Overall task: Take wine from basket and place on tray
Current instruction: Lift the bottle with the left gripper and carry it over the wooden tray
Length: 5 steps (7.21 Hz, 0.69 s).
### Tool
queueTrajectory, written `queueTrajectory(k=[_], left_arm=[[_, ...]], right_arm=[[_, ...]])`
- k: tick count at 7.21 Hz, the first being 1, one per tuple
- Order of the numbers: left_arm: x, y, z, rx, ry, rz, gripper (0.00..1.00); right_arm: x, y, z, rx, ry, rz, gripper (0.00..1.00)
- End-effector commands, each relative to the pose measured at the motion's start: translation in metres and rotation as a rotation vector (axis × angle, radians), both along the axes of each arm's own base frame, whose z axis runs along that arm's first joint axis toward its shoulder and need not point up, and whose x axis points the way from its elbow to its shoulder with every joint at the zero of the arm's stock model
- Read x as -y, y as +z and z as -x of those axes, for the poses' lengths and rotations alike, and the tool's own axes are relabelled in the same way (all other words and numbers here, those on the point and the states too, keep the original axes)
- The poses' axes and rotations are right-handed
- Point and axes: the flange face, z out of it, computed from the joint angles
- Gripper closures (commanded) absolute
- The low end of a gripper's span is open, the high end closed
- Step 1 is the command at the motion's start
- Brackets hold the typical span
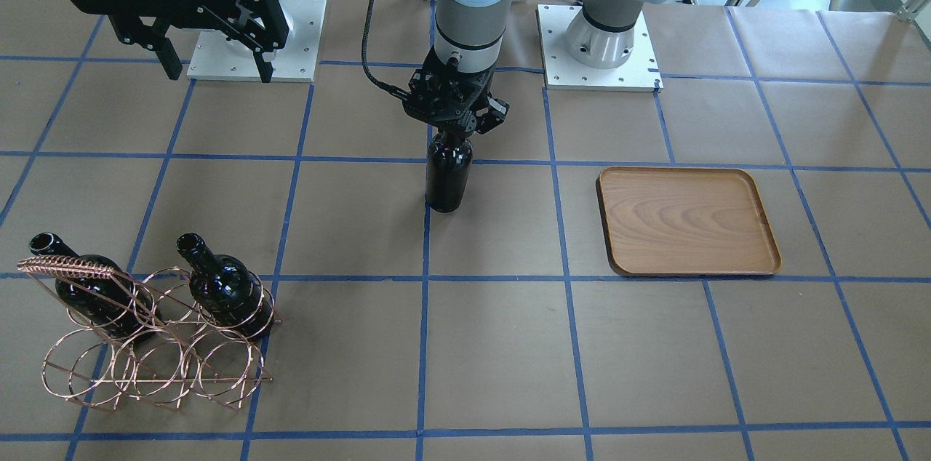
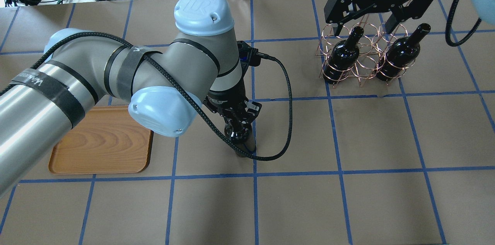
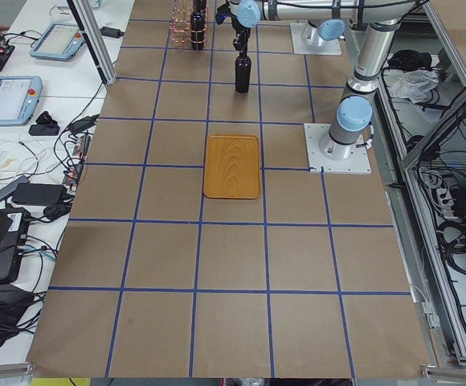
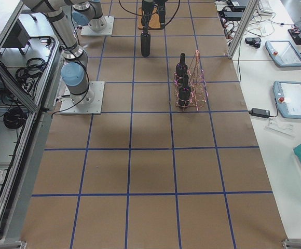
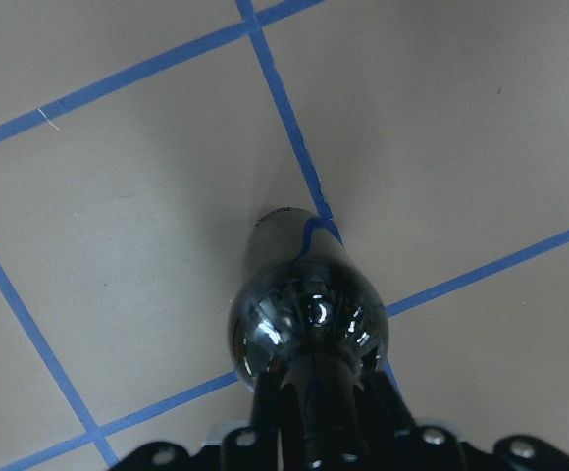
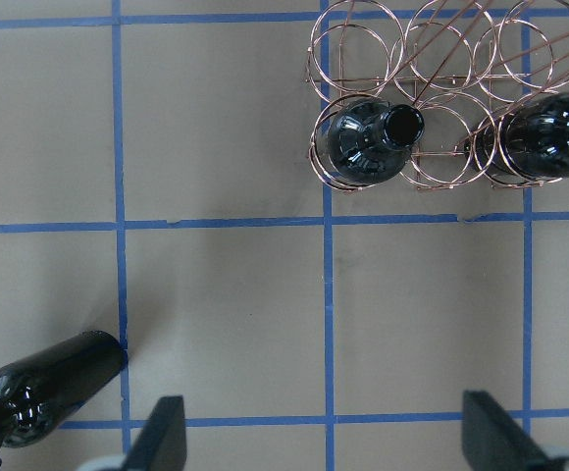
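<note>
Front-facing view puts the left gripper [image 1: 454, 123] in the upper centre of the frame, its fingers closed on the neck of the wine [image 1: 449, 181]. The wine is upright, with its base beside a blue tape [image 1: 422, 345] line. It seems to stand on the table [image 1: 509, 345], though this is hard to confirm. The tray [image 1: 687, 222] lies flat to the right of centre, well apart from the wine. The basket [image 1: 153, 366] is in the lower left corner and holds a left bottle [image 1: 87, 290] and a right bottle [image 1: 225, 290], both tilted with the necks pointing up. The right gripper [image 1: 218, 61] hangs in the upper left of the frame, its fingers spread wide and holding nothing. In the overhead view it shows in the upper right, just above the basket in the frame.
</note>
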Motion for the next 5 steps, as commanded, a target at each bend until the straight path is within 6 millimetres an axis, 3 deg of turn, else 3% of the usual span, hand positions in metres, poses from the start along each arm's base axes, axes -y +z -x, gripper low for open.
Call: queueTrajectory(k=[1, 3, 5], left_arm=[[-0.002, 0.019, -0.007, 0.004, 0.013, 0.028, 1.0], [0.007, 0.057, -0.021, 0.083, 0.019, 0.045, 1.0], [0.028, 0.079, -0.059, 0.148, 0.056, 0.06, 1.0]], right_arm=[[0.0, -0.001, -0.002, 0.004, 0.003, 0.0, 0.0], [-0.001, 0.0, -0.001, 0.001, 0.003, 0.002, 0.0], [0.0, -0.001, -0.001, 0.0, 0.003, 0.001, 0.0]])
